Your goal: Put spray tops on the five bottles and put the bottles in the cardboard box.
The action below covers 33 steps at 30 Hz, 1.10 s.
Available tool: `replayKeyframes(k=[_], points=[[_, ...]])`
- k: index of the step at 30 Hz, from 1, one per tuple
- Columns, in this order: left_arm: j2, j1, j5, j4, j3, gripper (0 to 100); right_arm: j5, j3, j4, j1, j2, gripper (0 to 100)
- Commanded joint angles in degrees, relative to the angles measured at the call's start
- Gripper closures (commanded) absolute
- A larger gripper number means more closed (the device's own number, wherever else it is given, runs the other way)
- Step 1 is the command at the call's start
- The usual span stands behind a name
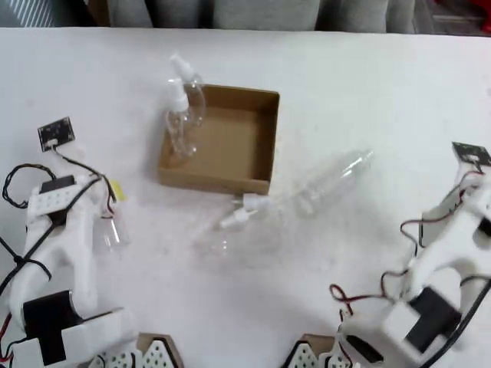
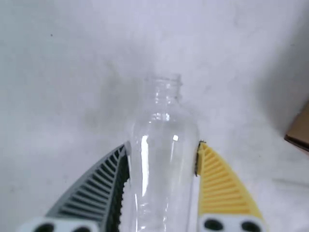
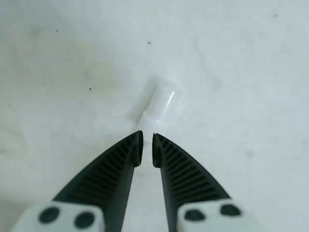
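White worktop [image 1: 368, 92]; grey cushions [image 1: 261, 11] beyond its far edge. Cardboard box [image 1: 215, 179] sits centrally, toward that edge. Left gripper [image 2: 162, 146] clamps an uncapped bottle [image 2: 161, 121] near the left edge. Right gripper [image 3: 145, 137], narrow, pinches a spray top [image 3: 161, 102].

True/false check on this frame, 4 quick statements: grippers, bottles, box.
1. The left gripper is clamped on a clear bottle that has no spray top. True.
2. The cardboard box already holds all five bottles. False: only two capped bottles are in it, at one side.
3. Two more bottles lie on their sides on the table outside the box, a long bottle and a nearer bottle. True.
4. The right gripper is wide open. False: its fingers are almost together, at a small white part.
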Motion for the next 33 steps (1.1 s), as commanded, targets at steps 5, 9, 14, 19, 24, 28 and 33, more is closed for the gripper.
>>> replayKeyframes(k=[5, 9, 14, 19, 24, 28, 33], points=[[0.0, 0.8, -3.3, -1.1, -1.8, 98, -7.4, 16.1, -10.7, 1.3, -14.7, 88.0], [-0.1, 0.8, -3.4, -1.1, -1.7, 98, -10.9, 17.9, -12.2, 1.2, -13.6, 87.7], [-0.1, 0.8, -3.4, -1.0, -1.7, 98, -13.7, 17.8, -15.6, 1.2, -9.4, 87.5], [-0.1, 0.8, -3.4, -1.0, -1.7, 98, -14.2, 17.7, -19.1, 1.2, -4.7, 87.5], [-0.1, 0.8, -3.4, -1.0, -1.7, 98, -14.3, 17.7, -20.7, 1.1, -2.9, 87.5], [-0.1, 0.8, -3.4, -1.0, -1.7, 98, -14.3, 18.1, -20.7, -0.6, -2.3, 87.5], [-0.1, 0.7, -3.4, -1.0, -1.7, 98, -14.4, 18.1, -20.4, -1.0, -2.3, 87.5]])
